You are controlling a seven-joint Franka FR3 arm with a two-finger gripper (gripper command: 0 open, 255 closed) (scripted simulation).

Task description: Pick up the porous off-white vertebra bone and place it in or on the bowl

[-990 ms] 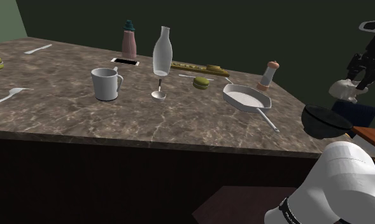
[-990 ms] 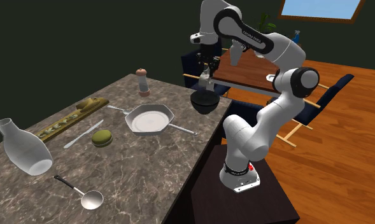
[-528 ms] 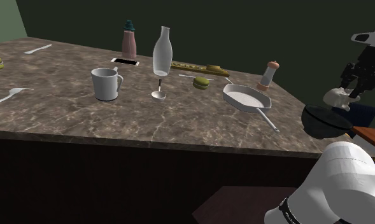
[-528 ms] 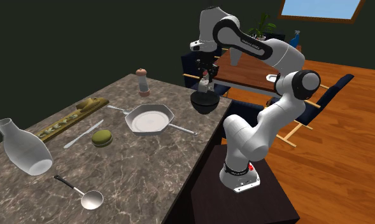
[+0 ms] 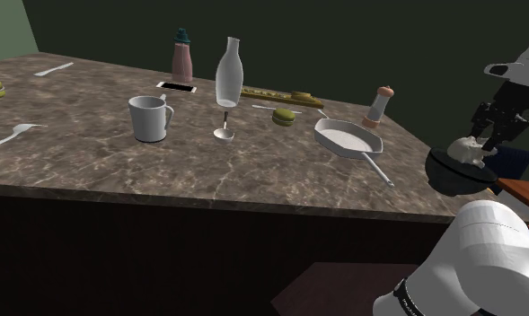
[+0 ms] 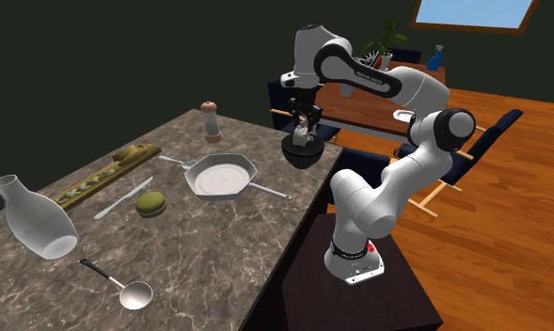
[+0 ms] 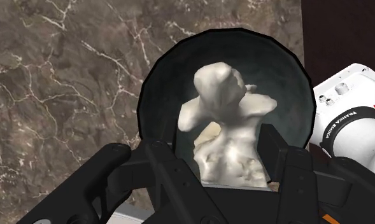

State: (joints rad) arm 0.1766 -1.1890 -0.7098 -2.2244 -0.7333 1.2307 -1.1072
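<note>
The black gripper (image 7: 225, 167) is partly closed, its two fingers (image 7: 276, 162) clasping the off-white, pitted vertebra bone (image 7: 223, 114) between them, one on each side of its lower part. The bone hangs over the mouth of the black bowl (image 7: 155, 76), its knobbly end pointing into the hollow; whether it touches the bowl's inside I cannot tell. In the shoulder view the bone sits at about the level of the rim.

The bowl stands on the brown marbled worktop (image 5: 92, 157), at the corner nearest the robot's stand (image 6: 397, 306), close to the edge. The white arm (image 6: 397, 80) arches up from that stand and comes down on the bowl from above.

Just inward from that corner lies a white frying pan (image 5: 343, 137), its handle running toward the edge by the stand. A shaker with a reddish cap (image 5: 377, 106) stands by the far edge behind the pan. A long board (image 5: 280, 94) lies along the far edge, with a small green round thing (image 5: 285, 117) just in front of it. Toward the worktop's middle a clear carafe (image 5: 228, 72) stands upright, with a metal ladle (image 5: 224, 131) lying before it and a white mug (image 5: 150, 118) beside the ladle. A pink bottle (image 5: 182, 56) stands near the far edge, behind the mug.
</note>
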